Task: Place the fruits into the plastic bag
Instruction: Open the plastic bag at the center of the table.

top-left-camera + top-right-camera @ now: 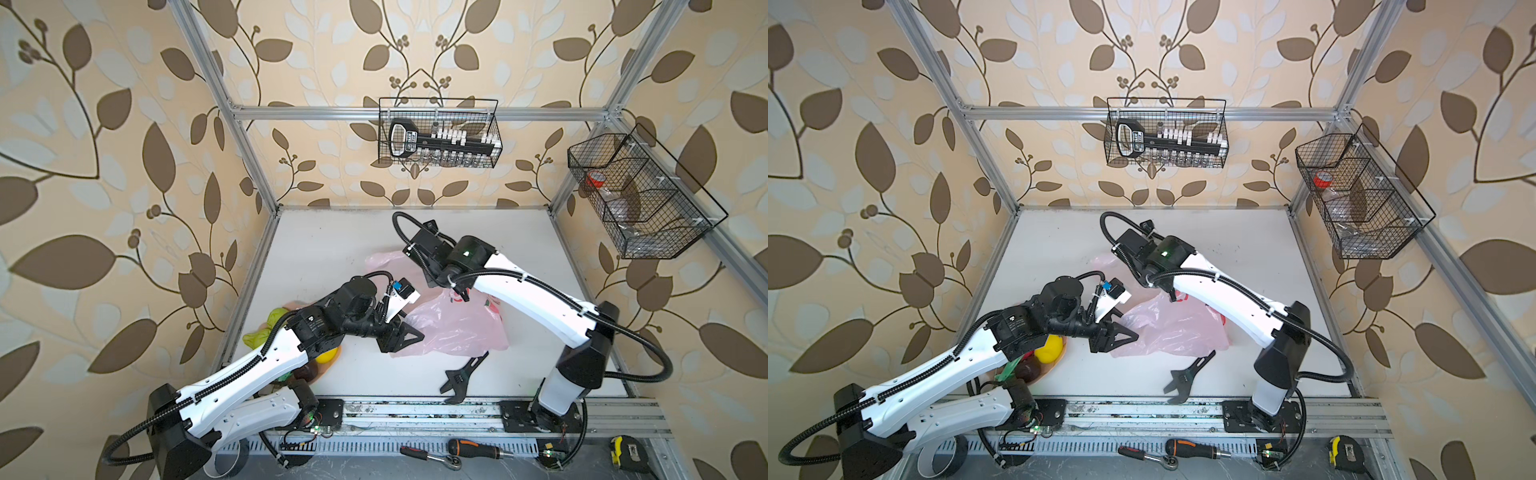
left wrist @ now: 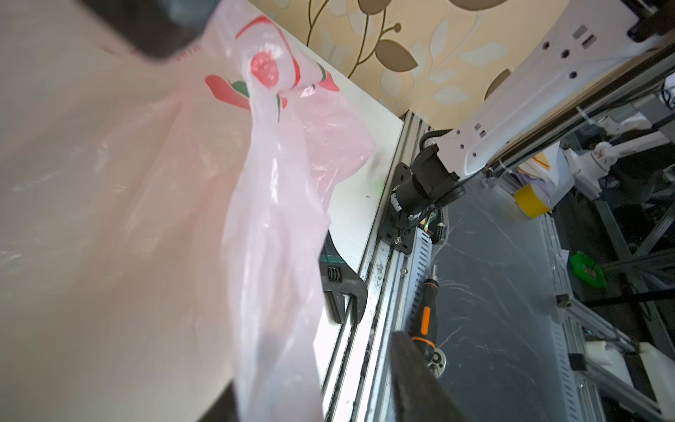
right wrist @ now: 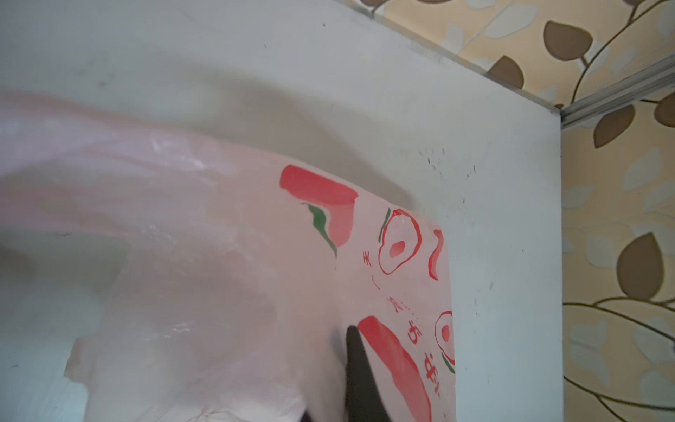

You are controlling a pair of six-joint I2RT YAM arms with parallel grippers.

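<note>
Bag (image 1: 453, 328): thin translucent pink plastic, glossy, crinkled. Table (image 1: 332, 249): matt white, scuffed. Wrench (image 1: 463, 378), lower centre: dark matt metal. Frame (image 1: 415, 113): brushed aluminium.

Black wrench (image 1: 462, 377) on table (image 1: 332, 249); screwdriver (image 1: 473, 449), ratchet (image 1: 432, 458), tape measure (image 1: 627, 454) (yellow) beyond edge.

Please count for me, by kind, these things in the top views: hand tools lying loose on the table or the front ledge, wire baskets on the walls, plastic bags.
Loose hand tools: 4 (black adjustable wrench, red-handled ratchet, orange-and-black screwdriver, yellow tape measure)
black wire basket: 2 ()
pale pink plastic bag: 1
Total: 7
</note>
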